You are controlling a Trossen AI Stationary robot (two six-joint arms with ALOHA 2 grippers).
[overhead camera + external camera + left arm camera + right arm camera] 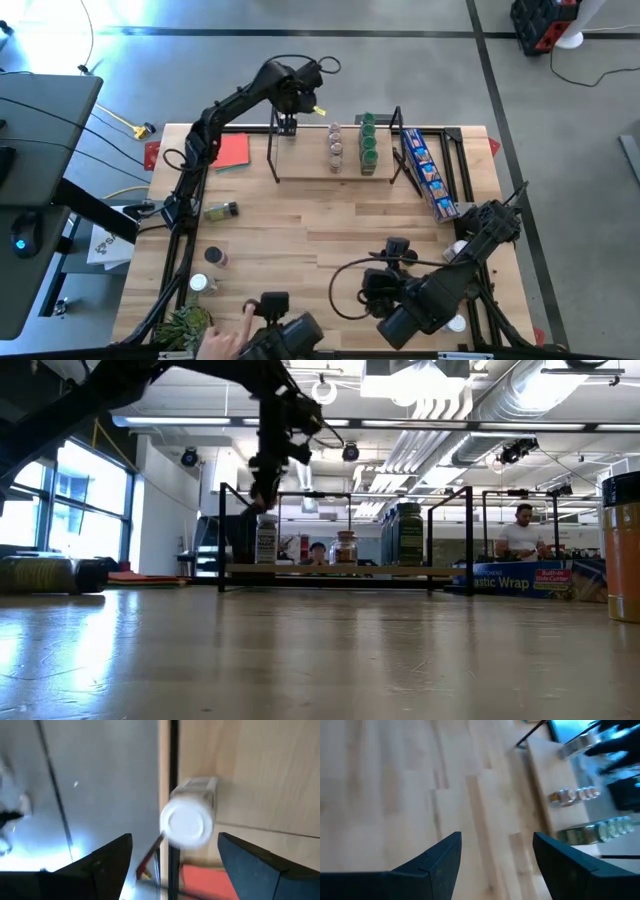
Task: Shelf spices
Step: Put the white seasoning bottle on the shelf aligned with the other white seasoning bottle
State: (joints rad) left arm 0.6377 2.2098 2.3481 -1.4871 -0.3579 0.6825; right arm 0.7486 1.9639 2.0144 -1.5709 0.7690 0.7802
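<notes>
Two claws in play, only one at work. Left claw (288, 124) hanging over the shelf's (310, 170) left end, fingers (107, 857) spread wide apart, nothing between them; white-capped jar (187, 820) directly below in the left wrist view, standing upright on the board beside the black end frame, apparently just set there and let go. Placed at the far end probably to start a new row away from the jars already shelved: brown-capped ones (336, 150) mid-board, green-capped ones (368, 143) in a column just beside them, toward the right end. Right claw (398, 246) held high over bare worktop (300, 225) near the front edge, fingers apart and empty, likely kept clear of the other arm. More spices unshelved on the worktop's left side: one jar lying down (221, 210), two more upright (214, 257) nearer the front. Task judged roughly half done.
</notes>
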